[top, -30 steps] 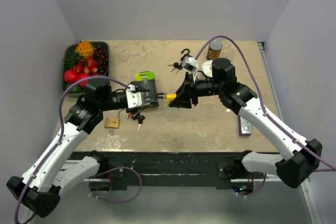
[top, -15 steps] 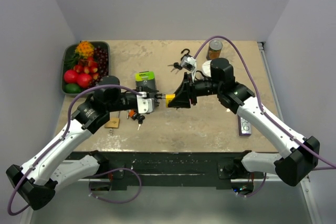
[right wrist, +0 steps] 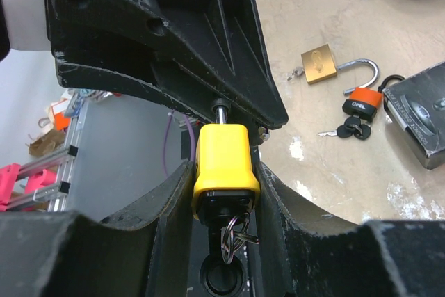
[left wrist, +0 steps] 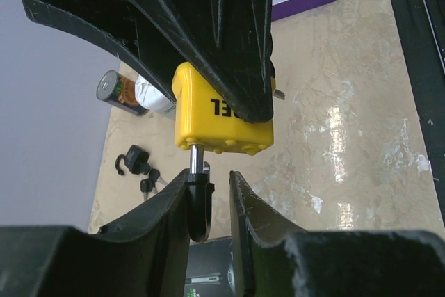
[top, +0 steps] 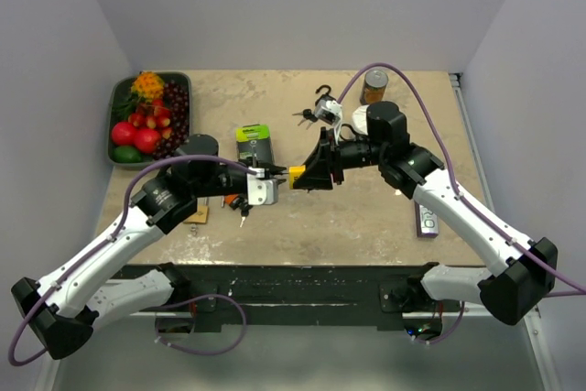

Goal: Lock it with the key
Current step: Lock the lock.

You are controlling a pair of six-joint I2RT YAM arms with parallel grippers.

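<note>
My right gripper (top: 309, 174) is shut on a yellow padlock (top: 298, 174) and holds it above the table. In the right wrist view the padlock (right wrist: 221, 158) sits between the fingers of the right gripper (right wrist: 224, 166), with a key ring and key (right wrist: 233, 236) hanging from its keyhole end. My left gripper (top: 273, 173) meets it from the left. In the left wrist view the left gripper (left wrist: 211, 177) is open around the black-sleeved shackle (left wrist: 198, 203) below the padlock body (left wrist: 222, 119). The shackle touches the left finger, and a gap shows on the other side.
On the table are a fruit tray (top: 121, 98), a black and green box (top: 254, 144), a brass padlock (top: 195, 214), an orange padlock with keys (top: 240, 203), a black padlock with keys (top: 320, 112), a can (top: 374, 86) and a purple box (top: 427, 218).
My left arm has moved right, from over the black box to the padlock, and its fingers now stand around the shackle. The right arm has held the padlock almost still.
</note>
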